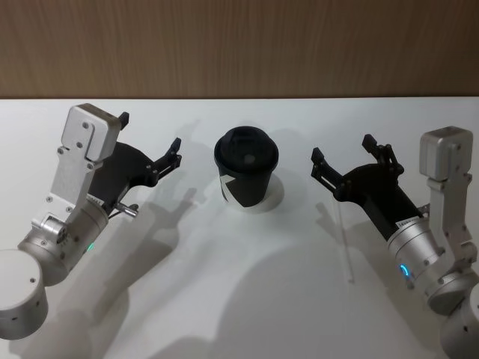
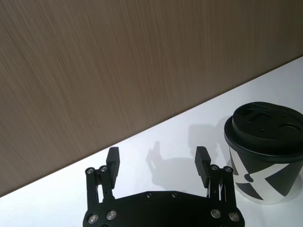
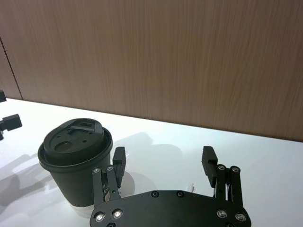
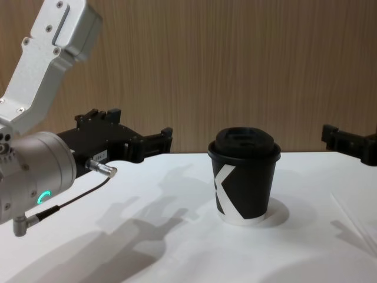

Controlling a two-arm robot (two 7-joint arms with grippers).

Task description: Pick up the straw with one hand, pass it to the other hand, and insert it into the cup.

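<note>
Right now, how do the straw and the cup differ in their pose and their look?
The cup stands upright at the table's middle; the straw lies flat to the robot's right, one end beneath the right gripper. The cup is black and squat; the straw is white, long and thin. Both rest on the white table, and neither is held: the left gripper and the right gripper hover open.

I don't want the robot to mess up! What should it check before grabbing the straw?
1. Straw lies flat on the table: ok.
2. Right hand open, near the straw: ok.
3. Left hand open and empty: ok.
4. Cup upright between the hands: ok.
5. Lid hole fits the straw: cannot tell.
</note>
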